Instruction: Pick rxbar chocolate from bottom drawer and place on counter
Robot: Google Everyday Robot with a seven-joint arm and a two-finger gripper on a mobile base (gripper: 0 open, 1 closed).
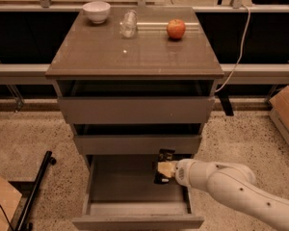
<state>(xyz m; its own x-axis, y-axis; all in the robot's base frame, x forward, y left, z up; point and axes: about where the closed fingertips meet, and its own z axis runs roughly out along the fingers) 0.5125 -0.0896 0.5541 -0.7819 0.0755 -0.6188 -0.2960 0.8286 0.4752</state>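
Low and right of centre in the frame, the end effector [166, 170] is seen above the open bottom drawer [120, 184], closed on the bar [164, 154], which is held up over the drawer's right part near the back. The bar is gripped. The drawer is pulled out and the bar is lifted; the transfer is judged to be left. On the table [135, 57], toward the top, only a bowl [97, 11], a glass [128, 24] and an apple [176, 29] are seen.
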